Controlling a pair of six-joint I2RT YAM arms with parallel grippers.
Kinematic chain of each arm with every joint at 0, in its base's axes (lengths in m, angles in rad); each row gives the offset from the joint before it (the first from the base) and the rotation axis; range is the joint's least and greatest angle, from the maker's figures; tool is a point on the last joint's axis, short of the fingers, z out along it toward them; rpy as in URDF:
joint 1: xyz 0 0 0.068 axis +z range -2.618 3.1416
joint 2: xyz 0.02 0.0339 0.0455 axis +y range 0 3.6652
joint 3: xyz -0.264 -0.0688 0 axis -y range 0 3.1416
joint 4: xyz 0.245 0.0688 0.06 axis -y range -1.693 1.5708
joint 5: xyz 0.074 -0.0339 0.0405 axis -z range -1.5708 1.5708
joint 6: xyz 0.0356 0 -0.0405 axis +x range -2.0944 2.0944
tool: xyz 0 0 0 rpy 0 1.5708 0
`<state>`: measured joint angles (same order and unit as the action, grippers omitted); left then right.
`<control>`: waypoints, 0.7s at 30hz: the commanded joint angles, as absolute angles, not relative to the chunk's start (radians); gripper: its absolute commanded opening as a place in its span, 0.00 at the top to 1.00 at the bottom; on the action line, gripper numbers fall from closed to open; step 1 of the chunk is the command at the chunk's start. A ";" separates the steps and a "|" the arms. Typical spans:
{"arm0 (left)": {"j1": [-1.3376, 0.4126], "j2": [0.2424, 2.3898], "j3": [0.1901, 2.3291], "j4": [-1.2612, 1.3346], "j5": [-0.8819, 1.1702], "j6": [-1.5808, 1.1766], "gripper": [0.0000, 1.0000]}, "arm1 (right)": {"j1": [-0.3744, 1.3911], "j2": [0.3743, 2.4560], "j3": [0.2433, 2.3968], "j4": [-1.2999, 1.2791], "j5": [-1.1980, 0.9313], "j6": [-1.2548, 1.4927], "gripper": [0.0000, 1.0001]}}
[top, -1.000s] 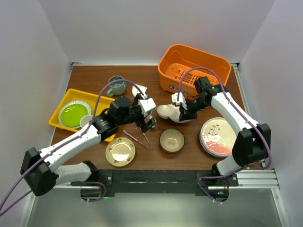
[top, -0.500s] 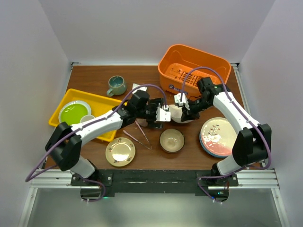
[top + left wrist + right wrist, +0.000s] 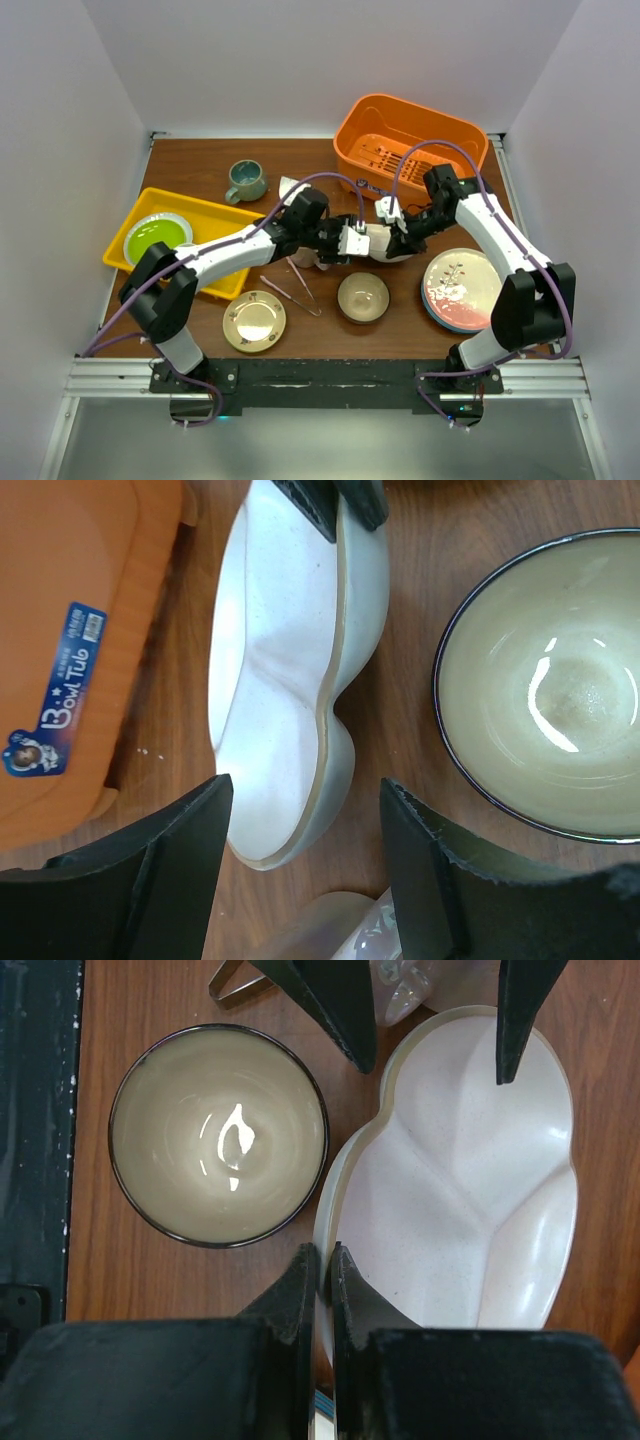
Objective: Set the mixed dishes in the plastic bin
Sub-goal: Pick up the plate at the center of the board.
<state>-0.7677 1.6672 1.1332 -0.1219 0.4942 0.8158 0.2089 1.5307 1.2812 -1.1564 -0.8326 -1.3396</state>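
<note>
At mid-table, just before the orange plastic bin (image 3: 348,130), the white divided dish (image 3: 378,244) has one end between the left gripper's (image 3: 305,798) parted fingers. The right gripper (image 3: 325,1257) pinches its opposite rim, jaws closed on it. At the left, a yellow tray (image 3: 205,212) holds a lime-green plate (image 3: 155,240).

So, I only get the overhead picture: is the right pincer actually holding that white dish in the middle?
Observer: Yes. The right wrist camera shows the right pincer shut on the rim of the white dish.
Visitor: And the left one?
Observer: The left pincer is open, its fingers straddling the dish's other end.
Visitor: Any writing on the orange bin?
Observer: A blue sticker on the orange bin reads Bowl Tub.
</note>
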 commanded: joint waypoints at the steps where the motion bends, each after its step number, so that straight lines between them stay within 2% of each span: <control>1: -0.776 1.687 1.166 -0.110 0.512 0.841 0.38 | 0.207 1.460 1.336 -1.152 -0.976 -1.405 1.00; 7: -0.790 1.709 1.177 -0.103 0.486 0.830 0.53 | 0.204 1.447 1.342 -1.163 -0.991 -1.405 1.00; 10: -0.796 1.712 1.178 -0.104 0.483 0.831 0.65 | 0.193 1.444 1.353 -1.170 -0.996 -1.402 1.00; 11: -0.798 1.712 1.180 -0.106 0.486 0.831 0.72 | 0.189 1.443 1.358 -1.177 -1.003 -1.402 1.00; 13: -0.799 1.709 1.183 -0.104 0.489 0.830 0.81 | 0.181 1.442 1.368 -1.186 -1.008 -1.404 1.00; 14: -0.801 1.706 1.184 -0.103 0.488 0.828 0.91 | 0.179 1.442 1.371 -1.195 -1.012 -1.405 1.00; 15: -0.801 1.703 1.186 -0.097 0.488 0.824 0.97 | 0.179 1.443 1.376 -1.203 -1.014 -1.410 1.00; 16: -0.801 1.695 1.186 -0.091 0.486 0.819 1.00 | 0.175 1.440 1.377 -1.209 -1.014 -1.411 1.00; 21: -0.802 1.626 1.160 0.018 0.506 0.787 1.00 | 0.155 1.427 1.391 -1.250 -1.014 -1.402 1.00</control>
<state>-0.8169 1.7256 1.1381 -0.1814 0.5064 0.8036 0.1761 1.4967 1.3300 -1.2053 -0.9207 -1.3968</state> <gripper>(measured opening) 0.138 0.028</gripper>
